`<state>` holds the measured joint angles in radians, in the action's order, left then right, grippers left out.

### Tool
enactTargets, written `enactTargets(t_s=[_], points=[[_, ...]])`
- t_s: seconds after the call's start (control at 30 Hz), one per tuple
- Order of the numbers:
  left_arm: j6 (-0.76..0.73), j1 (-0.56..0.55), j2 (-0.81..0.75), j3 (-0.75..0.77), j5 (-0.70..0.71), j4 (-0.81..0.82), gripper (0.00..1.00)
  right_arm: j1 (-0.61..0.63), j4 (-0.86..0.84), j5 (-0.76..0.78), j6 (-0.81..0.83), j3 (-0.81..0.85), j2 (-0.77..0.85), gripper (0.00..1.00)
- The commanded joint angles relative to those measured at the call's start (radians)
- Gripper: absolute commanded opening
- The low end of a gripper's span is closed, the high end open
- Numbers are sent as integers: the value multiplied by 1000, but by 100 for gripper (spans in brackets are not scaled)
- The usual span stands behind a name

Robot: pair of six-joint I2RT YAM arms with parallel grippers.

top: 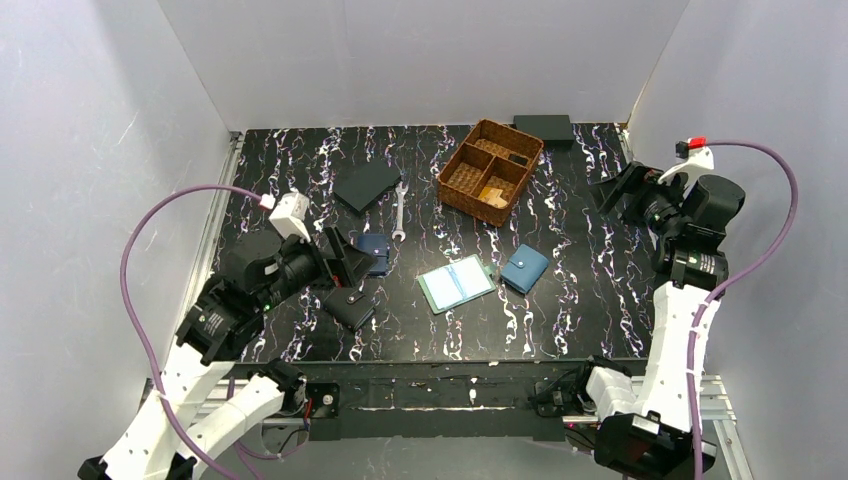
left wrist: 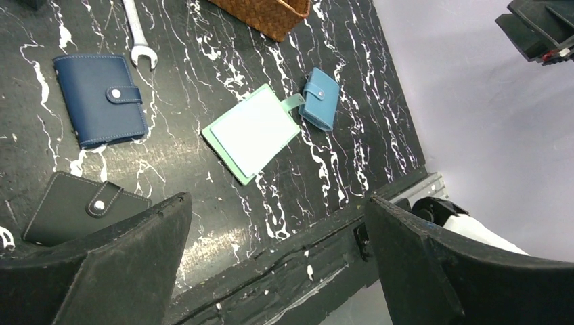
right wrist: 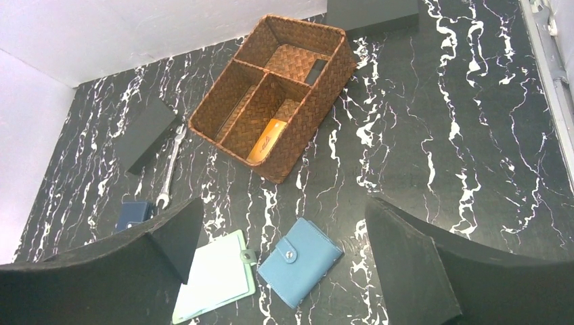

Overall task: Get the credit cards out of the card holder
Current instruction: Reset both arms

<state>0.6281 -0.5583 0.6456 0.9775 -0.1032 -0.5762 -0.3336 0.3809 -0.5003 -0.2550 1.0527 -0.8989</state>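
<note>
A tan-golden credit card (right wrist: pixel 266 139) and a dark credit card (right wrist: pixel 315 71), two in all, lie in separate compartments of one wicker basket (top: pixel 462 178). One mint-green card holder (top: pixel 456 284) lies open mid-worktop, just beside one blue wallet (top: pixel 525 268); one navy wallet (top: pixel 374 252), one black wallet (top: pixel 349 305) and one wrench (top: pixel 399 212) lie to its left. The left gripper (left wrist: pixel 277 223) and right gripper (right wrist: pixel 283 223) hang spread wide, holding nothing. The worktop (top: pixel 580 300) is black, white-veined, with pale walls around it.

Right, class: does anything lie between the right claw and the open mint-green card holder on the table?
Yes: the blue wallet lies beside the card holder, at its tab edge, on the side nearer the open right claw. Nothing rests on the holder, so from above it looks free.
</note>
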Motion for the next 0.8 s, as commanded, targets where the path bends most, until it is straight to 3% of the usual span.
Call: enactTargets(t_s=[0.0, 0.77], points=[[-66, 6, 44, 75, 40, -27, 98, -5, 2, 24, 29, 72, -18, 98], [-129, 6, 76, 127, 136, -134, 98, -5, 69, 82, 74, 257, -75, 98]])
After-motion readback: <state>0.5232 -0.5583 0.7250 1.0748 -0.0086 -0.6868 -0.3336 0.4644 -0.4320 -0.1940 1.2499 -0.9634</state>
